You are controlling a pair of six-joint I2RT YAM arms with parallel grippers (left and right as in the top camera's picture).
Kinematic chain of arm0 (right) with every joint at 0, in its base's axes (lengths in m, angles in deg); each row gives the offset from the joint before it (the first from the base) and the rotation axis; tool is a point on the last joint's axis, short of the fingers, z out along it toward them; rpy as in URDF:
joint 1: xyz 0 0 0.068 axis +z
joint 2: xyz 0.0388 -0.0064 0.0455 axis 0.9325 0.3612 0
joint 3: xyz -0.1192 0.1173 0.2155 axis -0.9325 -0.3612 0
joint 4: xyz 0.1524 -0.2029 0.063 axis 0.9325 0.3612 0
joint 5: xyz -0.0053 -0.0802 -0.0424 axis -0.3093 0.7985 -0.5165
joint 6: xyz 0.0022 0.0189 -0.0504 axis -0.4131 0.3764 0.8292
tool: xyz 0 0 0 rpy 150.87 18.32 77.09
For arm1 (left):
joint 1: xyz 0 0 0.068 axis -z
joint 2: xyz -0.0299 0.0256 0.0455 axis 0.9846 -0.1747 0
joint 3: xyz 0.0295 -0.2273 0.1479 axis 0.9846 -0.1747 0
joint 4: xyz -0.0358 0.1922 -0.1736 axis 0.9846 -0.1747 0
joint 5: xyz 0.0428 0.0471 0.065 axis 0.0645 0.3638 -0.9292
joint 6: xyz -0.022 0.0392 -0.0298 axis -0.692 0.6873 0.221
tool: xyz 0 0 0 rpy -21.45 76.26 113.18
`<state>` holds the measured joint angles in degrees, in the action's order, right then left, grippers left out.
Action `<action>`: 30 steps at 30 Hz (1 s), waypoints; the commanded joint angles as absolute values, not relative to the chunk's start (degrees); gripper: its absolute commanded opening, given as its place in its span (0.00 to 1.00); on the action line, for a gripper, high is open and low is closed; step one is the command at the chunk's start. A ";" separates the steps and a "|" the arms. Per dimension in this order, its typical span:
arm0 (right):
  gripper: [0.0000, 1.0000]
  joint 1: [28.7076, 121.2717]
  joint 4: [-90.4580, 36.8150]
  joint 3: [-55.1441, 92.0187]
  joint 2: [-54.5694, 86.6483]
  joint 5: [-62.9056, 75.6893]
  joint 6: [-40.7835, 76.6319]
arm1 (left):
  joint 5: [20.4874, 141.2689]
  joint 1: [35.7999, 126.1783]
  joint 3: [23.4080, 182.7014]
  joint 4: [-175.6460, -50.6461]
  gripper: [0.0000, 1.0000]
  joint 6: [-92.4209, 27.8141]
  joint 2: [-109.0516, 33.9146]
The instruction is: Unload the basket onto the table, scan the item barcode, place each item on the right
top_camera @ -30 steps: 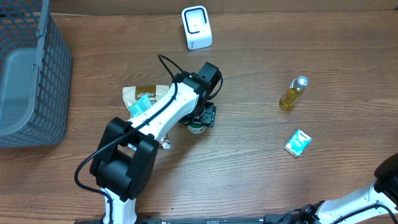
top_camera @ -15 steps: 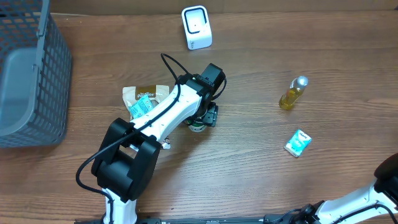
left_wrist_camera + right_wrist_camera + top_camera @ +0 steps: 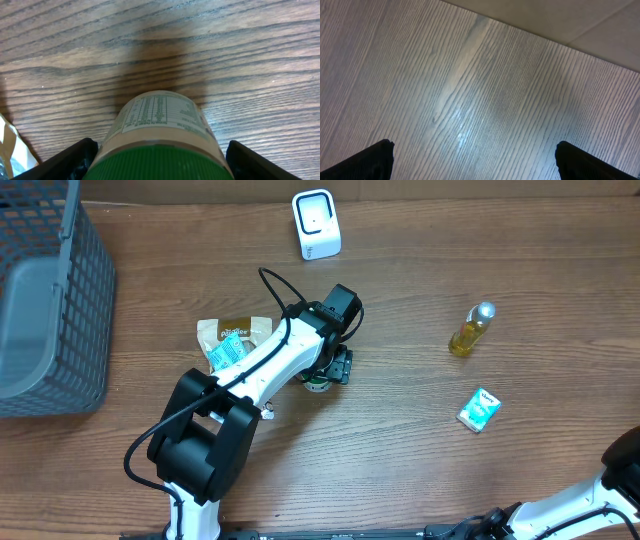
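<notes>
At table centre, the left gripper (image 3: 162,152) straddles the green-capped jar (image 3: 160,115) on the table (image 3: 260,45); clamped or released cannot be determined. The right gripper (image 3: 475,157) stands fully released, holding nothing.

One white barcode scanner (image 3: 316,224) is counted at the far side. One blue-grey plastic basket (image 3: 90,300) is seen on the left. One green-lidded jar (image 3: 160,117) is counted in the middle. Two snack packs are spotted just left of it: a tan pouch (image 3: 240,327) and a blue packet (image 3: 224,349). Over on the right, one small bottle of yellow liquid (image 3: 470,330) and one small teal box (image 3: 478,410) are counted. Two robot arms are tallied too, the left arm (image 3: 265,365) and the right arm (image 3: 610,480). Everything's laid on one wooden table (image 3: 400,450).
</notes>
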<state>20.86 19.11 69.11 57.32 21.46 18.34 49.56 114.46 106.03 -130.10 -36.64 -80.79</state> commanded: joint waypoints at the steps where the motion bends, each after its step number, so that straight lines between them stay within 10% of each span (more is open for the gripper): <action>1: 1.00 20.82 18.94 69.66 56.51 21.83 18.34 | 48.77 115.16 105.22 -129.86 0.82 -37.04 -81.97; 30: 1.00 20.82 18.94 69.66 56.51 21.83 18.34 | 48.33 115.10 104.67 -129.86 0.66 -37.01 -82.58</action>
